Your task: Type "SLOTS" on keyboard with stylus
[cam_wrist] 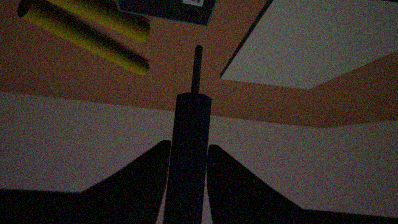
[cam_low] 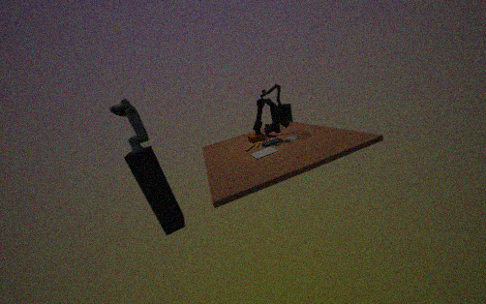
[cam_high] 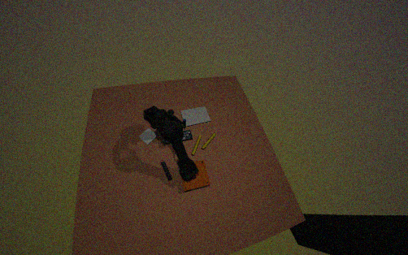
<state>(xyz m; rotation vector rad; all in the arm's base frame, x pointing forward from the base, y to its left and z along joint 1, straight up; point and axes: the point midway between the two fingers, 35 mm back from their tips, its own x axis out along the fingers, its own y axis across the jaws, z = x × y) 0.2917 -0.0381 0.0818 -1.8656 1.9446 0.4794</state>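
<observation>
My gripper (cam_wrist: 189, 151) is shut on the dark stylus (cam_wrist: 189, 132), which points up the wrist view with its thin tip out past the fingers. The keyboard (cam_high: 187, 136) (cam_low: 272, 142) (cam_wrist: 167, 11) lies flat on the desk; the arm covers its left part in the top view. In the wrist view only its near edge and part of one key show at the top. The stylus tip appears short of that edge, beside the keys; its height is hard to tell. Which letters are typed cannot be seen.
A white pad (cam_high: 195, 116) (cam_low: 264, 153) (cam_wrist: 320, 45) lies beyond the keyboard. Two yellow sticks (cam_high: 197, 144) (cam_high: 209, 140) lie beside it. A pale square (cam_high: 148, 136), a dark bar (cam_high: 167, 170) and the orange base plate (cam_high: 203, 179) are also on the desk.
</observation>
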